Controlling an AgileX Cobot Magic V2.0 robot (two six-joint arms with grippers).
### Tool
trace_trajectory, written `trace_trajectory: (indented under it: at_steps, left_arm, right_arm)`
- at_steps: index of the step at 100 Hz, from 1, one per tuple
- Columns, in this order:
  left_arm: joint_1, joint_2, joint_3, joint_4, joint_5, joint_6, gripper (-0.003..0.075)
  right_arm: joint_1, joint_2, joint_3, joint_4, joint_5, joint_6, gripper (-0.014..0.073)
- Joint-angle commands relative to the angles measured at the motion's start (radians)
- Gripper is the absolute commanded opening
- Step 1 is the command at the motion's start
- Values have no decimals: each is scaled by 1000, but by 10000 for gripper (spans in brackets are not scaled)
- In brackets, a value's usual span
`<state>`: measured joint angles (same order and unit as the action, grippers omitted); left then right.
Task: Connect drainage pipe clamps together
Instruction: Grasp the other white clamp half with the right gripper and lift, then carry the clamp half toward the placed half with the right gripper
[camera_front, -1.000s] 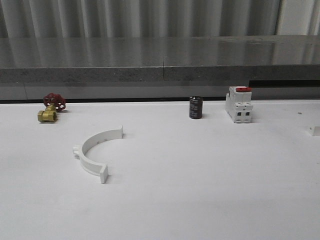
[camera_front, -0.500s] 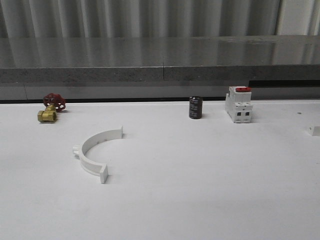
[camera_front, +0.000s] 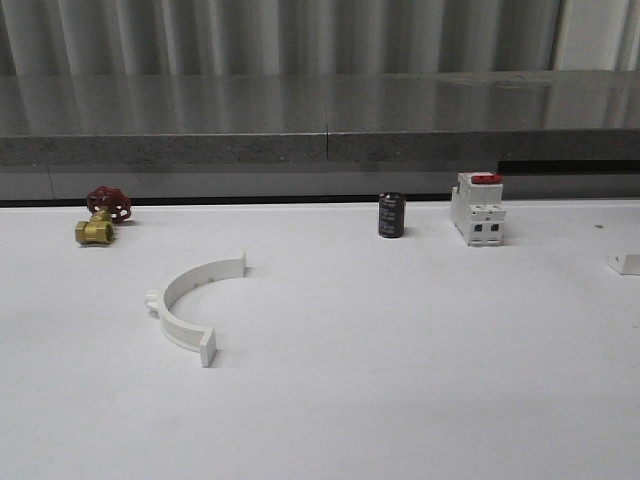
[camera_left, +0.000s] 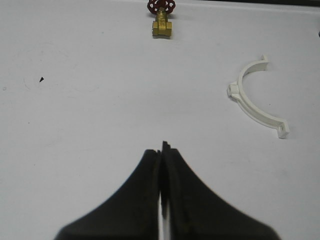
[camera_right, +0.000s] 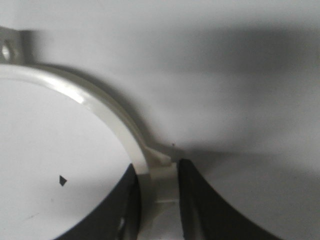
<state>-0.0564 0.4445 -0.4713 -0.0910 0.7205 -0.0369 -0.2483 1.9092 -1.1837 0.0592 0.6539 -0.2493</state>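
Note:
One white half-ring drainage pipe clamp (camera_front: 168, 308) lies flat on the white table (camera_front: 400, 360), left of centre, its open side facing right. The left wrist view has the same clamp (camera_left: 243, 97) lying well away from my left gripper (camera_left: 161, 150), which hangs shut and empty over bare table. My right gripper (camera_right: 157, 172) is shut on the second clamp (camera_right: 107, 107), its black fingers (camera_right: 200, 195) pinching the side lug at the arc's middle. In the front view just one square end tab of that second clamp (camera_front: 625, 264) pokes in at the right edge.
A brass valve with a red handwheel (camera_front: 100, 218) (camera_left: 162, 22) sits at the back left. A black cylinder (camera_front: 391, 215) and a white breaker with a red switch (camera_front: 477, 210) stand at the back, right of centre. A grey ledge (camera_front: 320, 140) bounds the table's far side.
The end tab at the front view's right edge has crept slightly to the left. The clamp lying on the table and the other objects have not moved.

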Motion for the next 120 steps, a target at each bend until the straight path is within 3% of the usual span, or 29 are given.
trace_trajectory:
  at_steps: [1,25,38,58,91,120]
  left_arm:
    - [1,5,-26,-5,-67,-1,-20]
    - [1,5,-26,-5,-67,-1,-20]
    - [1,5,-26,-5,-67,-1,-20]
    - [1,5,-26,-5,-67,-1,-20]
    - [1,5,-26,-5,-67,-1,-20]
    - [1,5,-26,-5,-67,-1,-20]
  right_arm:
    - [-6,-42,-29,7,15,-10,25]
    - [56,-84,-95,43,166,22,25]
    - [156,-158,-100,42,195,224,26]
    - [415,-221,-113,12,127,465,26]
    - [774,-86,-239,-337,133,1098,26]
    - [902,60,-353,-379,153,1223,26]
